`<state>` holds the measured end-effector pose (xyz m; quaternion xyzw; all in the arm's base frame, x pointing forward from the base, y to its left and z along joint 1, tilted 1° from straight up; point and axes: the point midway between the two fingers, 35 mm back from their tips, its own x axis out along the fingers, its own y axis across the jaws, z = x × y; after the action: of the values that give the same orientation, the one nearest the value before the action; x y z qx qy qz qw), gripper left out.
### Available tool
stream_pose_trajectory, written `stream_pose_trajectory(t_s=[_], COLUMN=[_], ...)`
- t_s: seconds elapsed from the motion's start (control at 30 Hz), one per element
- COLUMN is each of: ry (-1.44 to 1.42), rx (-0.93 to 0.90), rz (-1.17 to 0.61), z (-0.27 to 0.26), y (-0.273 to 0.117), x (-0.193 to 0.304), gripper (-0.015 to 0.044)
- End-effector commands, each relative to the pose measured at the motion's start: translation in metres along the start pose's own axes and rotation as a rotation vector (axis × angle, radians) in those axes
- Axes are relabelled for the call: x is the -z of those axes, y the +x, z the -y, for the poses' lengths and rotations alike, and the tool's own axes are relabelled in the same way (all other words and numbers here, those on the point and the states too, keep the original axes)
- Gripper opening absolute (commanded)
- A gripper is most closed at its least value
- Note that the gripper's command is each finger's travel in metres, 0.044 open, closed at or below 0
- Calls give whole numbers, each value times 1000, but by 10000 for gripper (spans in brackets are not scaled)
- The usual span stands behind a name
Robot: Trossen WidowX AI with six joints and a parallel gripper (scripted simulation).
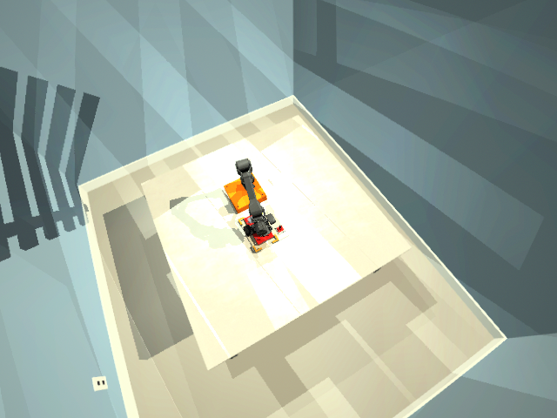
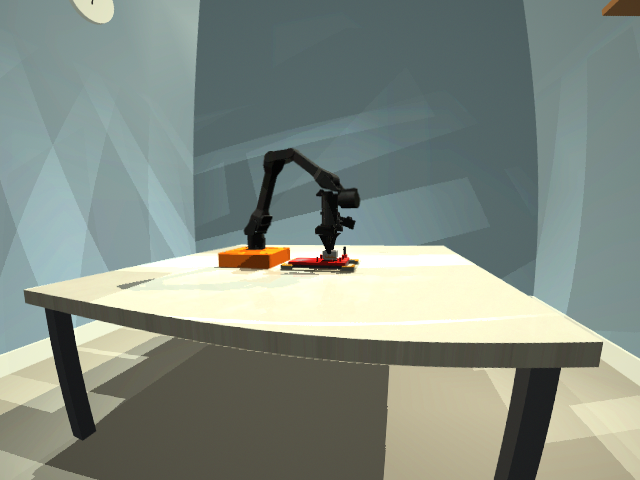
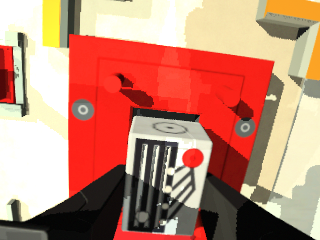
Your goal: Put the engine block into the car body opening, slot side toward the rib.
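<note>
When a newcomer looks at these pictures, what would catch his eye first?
Probably the bright orange block at the arm's foot. Next, the red car body under the hand, which grips a pale engine block over the dark opening.

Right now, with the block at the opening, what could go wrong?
Edge catch: the engine block stands proud of the red car body, with a dark strip of the opening showing past one end, so it may jam on the rim if misaligned.

Peg strike: two red pegs rise beyond that end; drifting that way might knock them.

Release: the claw is closed on the block, so letting go early could leave it tilted or part-seated.
</note>
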<state>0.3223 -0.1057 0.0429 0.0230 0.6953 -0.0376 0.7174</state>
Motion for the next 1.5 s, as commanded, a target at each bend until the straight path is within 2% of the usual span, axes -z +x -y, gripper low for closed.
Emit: stream_pose_trajectory(t_s=[0.0, 1.13, 1.47], ry=[2, 3, 2], rx=[-2, -2, 0], rz=[2, 2, 0], z=[0, 0, 0], y=[1, 9, 8], x=[0, -1, 0], gripper=[158, 158, 421])
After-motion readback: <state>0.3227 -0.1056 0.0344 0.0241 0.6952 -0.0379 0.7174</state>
